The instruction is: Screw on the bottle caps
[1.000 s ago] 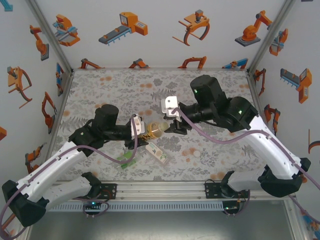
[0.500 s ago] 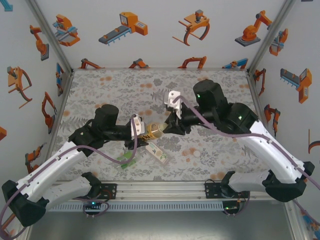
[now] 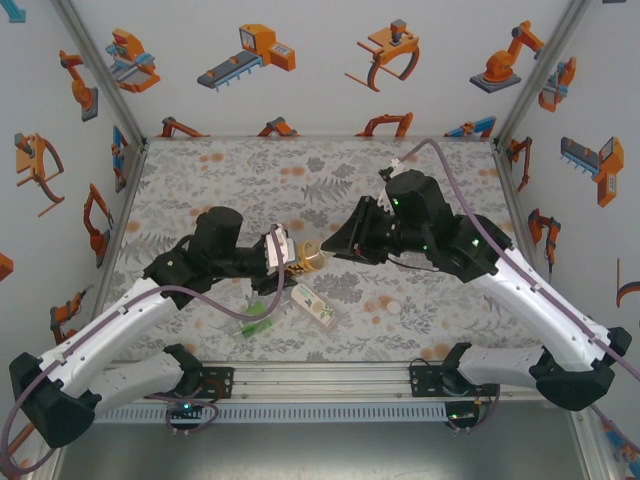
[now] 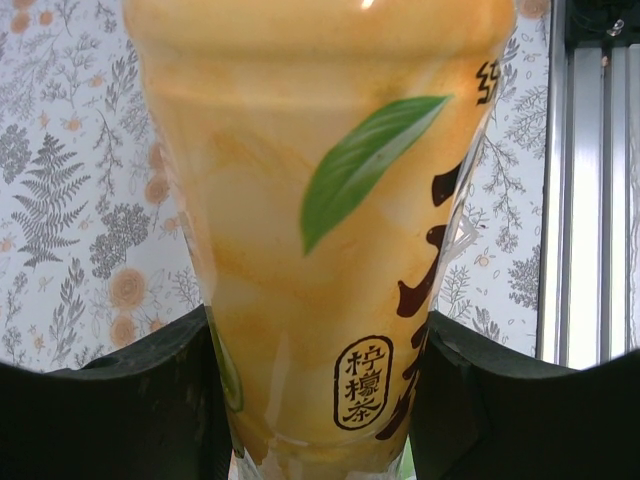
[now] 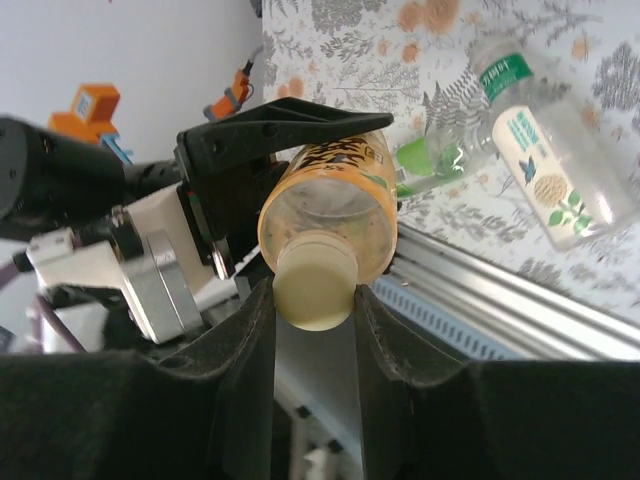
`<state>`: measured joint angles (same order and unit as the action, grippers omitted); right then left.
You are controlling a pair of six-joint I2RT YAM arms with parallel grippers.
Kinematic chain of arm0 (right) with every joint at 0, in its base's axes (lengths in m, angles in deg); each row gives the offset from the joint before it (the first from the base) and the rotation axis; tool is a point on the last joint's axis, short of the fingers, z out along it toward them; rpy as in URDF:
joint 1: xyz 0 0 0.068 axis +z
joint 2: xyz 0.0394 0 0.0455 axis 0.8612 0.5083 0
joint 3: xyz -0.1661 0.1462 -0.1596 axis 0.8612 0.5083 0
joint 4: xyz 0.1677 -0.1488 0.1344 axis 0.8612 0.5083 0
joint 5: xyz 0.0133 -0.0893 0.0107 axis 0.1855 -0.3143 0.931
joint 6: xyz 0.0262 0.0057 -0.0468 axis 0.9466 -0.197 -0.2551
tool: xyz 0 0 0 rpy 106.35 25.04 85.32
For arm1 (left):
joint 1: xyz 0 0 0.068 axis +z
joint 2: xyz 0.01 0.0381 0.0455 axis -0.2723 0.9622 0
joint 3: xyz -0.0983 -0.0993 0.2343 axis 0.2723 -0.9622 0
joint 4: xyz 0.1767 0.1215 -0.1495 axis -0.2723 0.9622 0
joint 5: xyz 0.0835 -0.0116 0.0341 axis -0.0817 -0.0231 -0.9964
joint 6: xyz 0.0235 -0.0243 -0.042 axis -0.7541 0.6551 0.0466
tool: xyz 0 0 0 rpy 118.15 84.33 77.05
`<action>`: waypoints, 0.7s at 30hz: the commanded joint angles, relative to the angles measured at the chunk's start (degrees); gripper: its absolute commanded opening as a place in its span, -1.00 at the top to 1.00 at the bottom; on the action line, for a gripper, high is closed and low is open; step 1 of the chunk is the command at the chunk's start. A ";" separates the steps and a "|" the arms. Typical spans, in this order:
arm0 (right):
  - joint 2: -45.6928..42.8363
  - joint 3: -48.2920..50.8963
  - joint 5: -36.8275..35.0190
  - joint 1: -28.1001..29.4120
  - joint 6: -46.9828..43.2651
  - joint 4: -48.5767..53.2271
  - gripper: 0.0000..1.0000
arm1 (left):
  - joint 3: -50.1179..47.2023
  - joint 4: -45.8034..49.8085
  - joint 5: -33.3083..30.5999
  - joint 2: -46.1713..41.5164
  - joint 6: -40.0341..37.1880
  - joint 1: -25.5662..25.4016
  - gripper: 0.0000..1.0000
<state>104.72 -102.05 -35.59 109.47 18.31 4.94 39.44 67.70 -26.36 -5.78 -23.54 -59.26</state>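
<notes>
1. Currently my left gripper (image 3: 290, 256) sits just left of centre in the top view. It is clamped on the amber bottle (image 3: 305, 259), which hangs above the table, lying roughly level with its neck toward the right of the frame.
2. Left wrist view: the bottle's amber body runs up the middle of the frame. My two black fingers (image 4: 120, 410) press its lower sides from left and right. The label shows a green leaf and dark characters.
3. My right gripper (image 3: 338, 243) is just right of centre in the top view and meets the neck end of that bottle.
4. Right wrist view: a pale yellowish cap (image 5: 313, 285) sits on the bottle's mouth at centre frame. My right fingers (image 5: 240, 370) touch it on both sides, so that gripper is closed on the cap. I cannot tell how far the cap is threaded on.
5. The white-labelled bottle (image 3: 316, 305) lies on its side on the table, just below the held bottle in the top view.
6. The green-labelled bottle (image 3: 255, 322) lies on its side further to the lower left, near the white-labelled one but apart from it.
7. A loose white cap (image 3: 394, 308) lies flat on the floral table (image 3: 200, 190), to the right of the white-labelled bottle and apart from it.
</notes>
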 commanded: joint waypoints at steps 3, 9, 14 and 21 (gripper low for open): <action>1.73 -3.52 -0.81 0.15 0.48 0.34 0.52 | 1.88 -2.71 2.90 -0.35 -0.48 -0.36 1.00; -0.04 -6.89 5.80 0.11 -35.12 -3.76 -0.10 | 1.87 -2.47 3.51 -0.22 -0.58 -0.36 1.00; -1.49 -9.00 16.61 0.12 -68.48 -1.65 -0.27 | 2.51 -1.14 6.02 -0.19 -1.04 -0.35 1.00; 2.12 -15.02 24.85 0.16 -98.44 9.74 -0.24 | 3.25 1.18 8.76 -0.72 -1.62 -0.36 1.00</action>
<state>105.33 -115.38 -15.31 109.47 -61.16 9.68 40.80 67.53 -20.94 -5.71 -23.98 -59.33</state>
